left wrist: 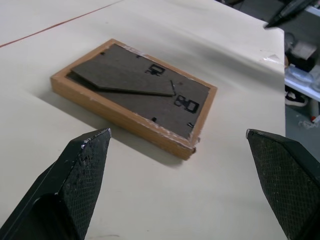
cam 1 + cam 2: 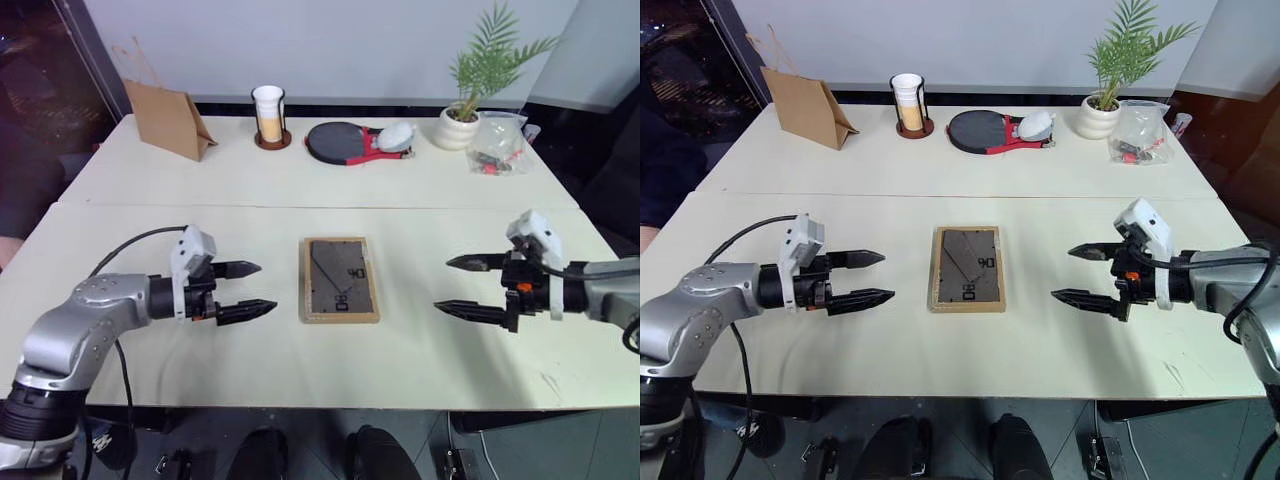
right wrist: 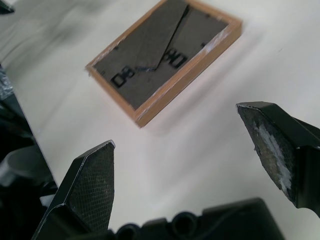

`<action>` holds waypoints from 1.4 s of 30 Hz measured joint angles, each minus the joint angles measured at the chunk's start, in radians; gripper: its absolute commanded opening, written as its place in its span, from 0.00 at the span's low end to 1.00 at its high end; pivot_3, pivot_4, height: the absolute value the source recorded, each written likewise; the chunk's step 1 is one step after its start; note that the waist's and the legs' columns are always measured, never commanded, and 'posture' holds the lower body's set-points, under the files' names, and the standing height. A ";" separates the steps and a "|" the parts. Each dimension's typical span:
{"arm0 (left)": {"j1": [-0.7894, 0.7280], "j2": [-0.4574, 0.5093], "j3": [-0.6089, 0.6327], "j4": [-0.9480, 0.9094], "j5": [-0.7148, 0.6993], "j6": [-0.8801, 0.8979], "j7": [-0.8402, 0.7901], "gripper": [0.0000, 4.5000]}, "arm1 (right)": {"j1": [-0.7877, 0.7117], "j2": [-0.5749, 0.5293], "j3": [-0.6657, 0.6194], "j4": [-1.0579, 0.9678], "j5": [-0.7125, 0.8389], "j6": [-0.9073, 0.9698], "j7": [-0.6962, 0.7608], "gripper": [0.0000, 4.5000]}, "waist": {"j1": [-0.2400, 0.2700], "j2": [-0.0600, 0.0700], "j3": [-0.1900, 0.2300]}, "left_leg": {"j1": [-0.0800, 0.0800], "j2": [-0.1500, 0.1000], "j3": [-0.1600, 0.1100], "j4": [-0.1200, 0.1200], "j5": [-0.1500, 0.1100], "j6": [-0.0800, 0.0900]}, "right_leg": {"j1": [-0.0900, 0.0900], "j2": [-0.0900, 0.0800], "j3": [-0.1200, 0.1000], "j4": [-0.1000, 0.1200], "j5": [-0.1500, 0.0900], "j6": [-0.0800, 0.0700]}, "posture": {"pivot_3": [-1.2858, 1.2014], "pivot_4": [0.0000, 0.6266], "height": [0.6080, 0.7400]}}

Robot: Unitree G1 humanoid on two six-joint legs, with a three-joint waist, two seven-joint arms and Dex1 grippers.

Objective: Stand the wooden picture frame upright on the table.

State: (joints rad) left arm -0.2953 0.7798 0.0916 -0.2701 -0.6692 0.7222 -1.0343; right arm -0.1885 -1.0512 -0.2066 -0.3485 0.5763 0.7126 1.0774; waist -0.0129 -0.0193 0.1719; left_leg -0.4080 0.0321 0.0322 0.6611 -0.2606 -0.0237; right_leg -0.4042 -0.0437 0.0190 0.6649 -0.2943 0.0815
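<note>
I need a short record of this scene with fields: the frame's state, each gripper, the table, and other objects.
frame: wooden picture frame lies flat, dark back panel up, stand folded
frame place: near section of the table, between both grippers
left gripper: open, empty, beside the frame, apart from it
right gripper: open, empty, beside the frame, apart from it
far section: paper bag, cup in holder, paddle, potted plant, plastic bag
task status: frame not yet upright

Bright even overhead light; soft shadow beside the wooden picture frame [image 1: 134,95]; near fingertips [image 1: 82,165] slightly blurred.
</note>
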 measured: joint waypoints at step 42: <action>-0.198 -0.031 -0.050 0.188 -0.038 0.204 0.000 1.00 | -0.069 0.145 0.132 0.003 -0.141 -0.154 -0.146 0.98 | -0.002 0.000 0.000 | 0.000 0.000 0.000 0.001 0.000 0.001 | 0.000 0.001 0.000 0.000 0.000 0.001 | 0.52 0.24 1.00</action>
State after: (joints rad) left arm -0.4928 0.7485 0.0421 -0.0822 -0.7069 0.9263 -1.0346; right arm -0.2570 -0.9065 -0.0744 -0.3458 0.4350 0.5586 0.9318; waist -0.0147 -0.0193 0.1719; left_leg -0.4084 0.0319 0.0324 0.6625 -0.2611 -0.0229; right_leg -0.4046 -0.0426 0.0190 0.6652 -0.2940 0.0823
